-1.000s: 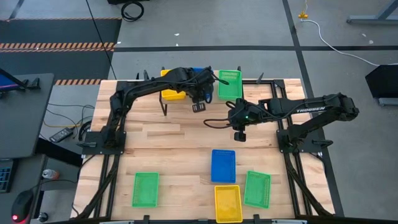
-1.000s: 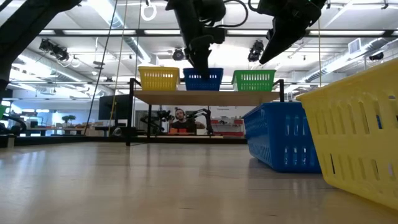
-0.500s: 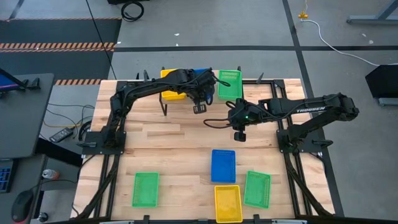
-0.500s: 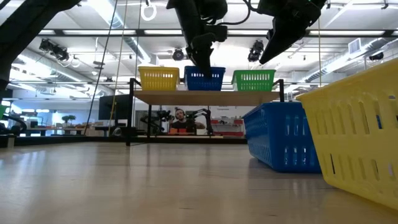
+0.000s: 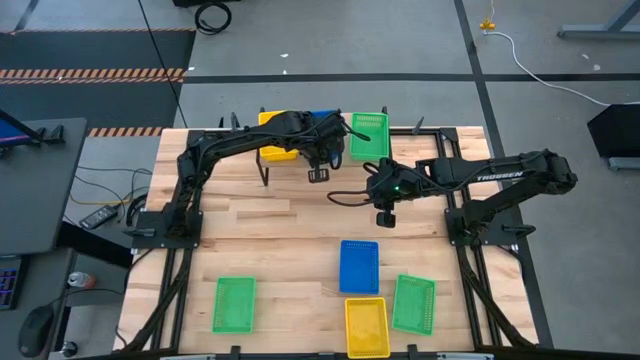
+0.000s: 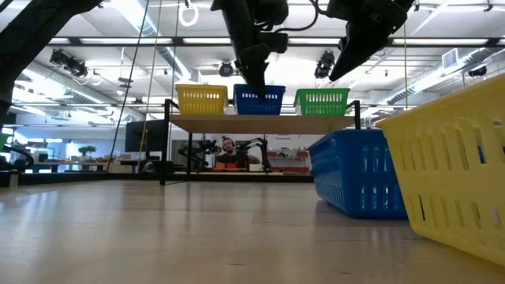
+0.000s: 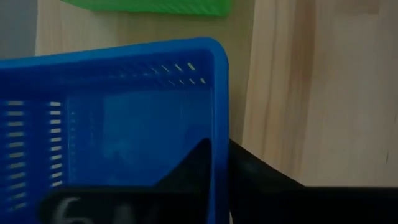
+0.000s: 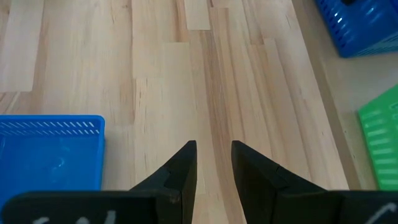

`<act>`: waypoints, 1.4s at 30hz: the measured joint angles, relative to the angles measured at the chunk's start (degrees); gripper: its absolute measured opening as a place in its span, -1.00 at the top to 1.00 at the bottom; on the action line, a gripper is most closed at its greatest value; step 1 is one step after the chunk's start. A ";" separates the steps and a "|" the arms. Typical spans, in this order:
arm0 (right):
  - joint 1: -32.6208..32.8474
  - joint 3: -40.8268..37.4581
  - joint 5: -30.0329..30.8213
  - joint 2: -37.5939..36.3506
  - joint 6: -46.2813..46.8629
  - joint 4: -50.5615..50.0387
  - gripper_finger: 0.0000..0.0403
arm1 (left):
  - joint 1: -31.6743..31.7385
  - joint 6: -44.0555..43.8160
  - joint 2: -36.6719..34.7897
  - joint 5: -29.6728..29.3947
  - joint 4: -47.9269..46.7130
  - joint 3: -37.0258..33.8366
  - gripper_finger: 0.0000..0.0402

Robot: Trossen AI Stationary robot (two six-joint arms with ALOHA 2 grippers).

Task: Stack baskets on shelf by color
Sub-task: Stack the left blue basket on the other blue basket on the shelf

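Observation:
Three baskets stand in a row on the shelf (image 6: 260,124): yellow (image 6: 201,99), blue (image 6: 260,101) and green (image 6: 322,102). My left gripper (image 6: 256,83) comes down on the blue basket (image 7: 112,118) and is shut on its wall; in the high view the arm hides most of that basket (image 5: 322,116). My right gripper (image 5: 385,212) hangs open above bare table, right of centre, touching nothing. On the near part of the table lie a blue basket (image 5: 359,265), a yellow one (image 5: 366,326) and two green ones (image 5: 233,303) (image 5: 413,303). My left gripper holds the blue basket by the rim of one wall (image 7: 221,134), close to the corner nearest the green basket. One finger (image 7: 193,165) is inside and the other (image 7: 255,171) outside, coming from above. The basket stands level on the shelf plank.
The shelf stands at the table's far edge on thin black legs (image 6: 164,150). In the low view the blue (image 6: 355,173) and yellow (image 6: 454,173) table baskets loom close at the right. Bare wooden tabletop (image 5: 270,225) lies between the shelf and the near baskets.

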 joint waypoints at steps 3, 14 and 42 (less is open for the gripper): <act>0.00 0.00 0.00 0.00 0.01 0.00 0.47 | -0.02 0.01 0.00 -0.02 -0.65 0.00 0.87; 0.00 0.00 0.00 0.00 0.02 0.00 0.47 | 0.02 0.04 -0.07 -0.02 -1.40 0.02 0.86; 0.00 0.00 0.00 0.00 0.00 0.00 0.47 | -0.84 0.63 -0.07 -0.24 -0.57 0.01 0.77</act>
